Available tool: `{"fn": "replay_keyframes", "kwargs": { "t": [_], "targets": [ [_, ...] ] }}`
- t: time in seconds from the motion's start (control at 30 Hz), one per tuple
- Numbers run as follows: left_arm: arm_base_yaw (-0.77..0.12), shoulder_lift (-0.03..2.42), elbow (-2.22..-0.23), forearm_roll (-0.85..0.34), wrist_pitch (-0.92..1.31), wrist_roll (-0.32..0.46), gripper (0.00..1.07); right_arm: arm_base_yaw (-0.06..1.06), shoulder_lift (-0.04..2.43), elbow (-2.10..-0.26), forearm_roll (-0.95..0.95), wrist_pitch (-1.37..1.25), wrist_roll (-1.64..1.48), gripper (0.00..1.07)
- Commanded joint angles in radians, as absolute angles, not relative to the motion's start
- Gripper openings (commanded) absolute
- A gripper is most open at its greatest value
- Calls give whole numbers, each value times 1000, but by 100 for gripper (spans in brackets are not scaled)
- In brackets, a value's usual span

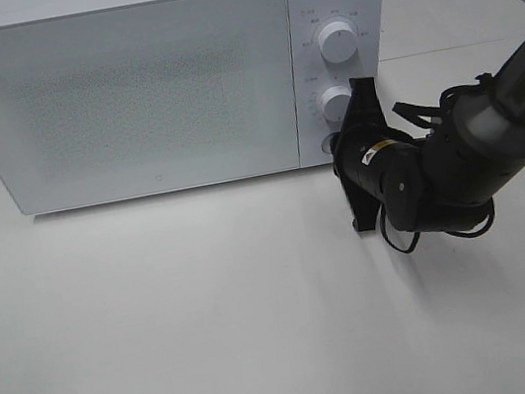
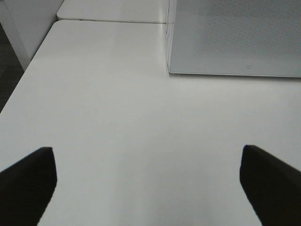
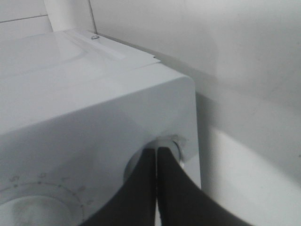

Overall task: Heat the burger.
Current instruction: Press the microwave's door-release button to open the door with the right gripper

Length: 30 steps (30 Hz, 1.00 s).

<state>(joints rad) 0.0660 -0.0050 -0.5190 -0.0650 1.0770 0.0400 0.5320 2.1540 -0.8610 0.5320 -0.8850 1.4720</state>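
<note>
Microwave button (image 3: 177, 141) mostly behind right end effector (image 3: 156, 150).

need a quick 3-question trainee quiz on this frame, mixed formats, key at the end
1. True or false: the microwave door is open.
2. The right gripper has its jaws: A) wide apart in mid-air; B) shut, tips at the round button beneath the lower knob; C) shut around the upper knob.
3. Fill in: the left gripper has its jaws ____ above the table.
Key: 1 false; 2 B; 3 open.
</note>
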Motion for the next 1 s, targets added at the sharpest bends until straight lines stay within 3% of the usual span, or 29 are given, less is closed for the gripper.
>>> {"fn": "replay_keyframes", "kwargs": {
  "t": [0.03, 1.0],
  "targets": [
    [68, -12, -516, -71, 1068, 41, 98, 527, 2151, -873, 520, -948, 1461, 0],
    [68, -12, -516, -71, 1068, 41, 98, 527, 2170, -1027, 513, -1136, 1429, 0]
  ]
}}
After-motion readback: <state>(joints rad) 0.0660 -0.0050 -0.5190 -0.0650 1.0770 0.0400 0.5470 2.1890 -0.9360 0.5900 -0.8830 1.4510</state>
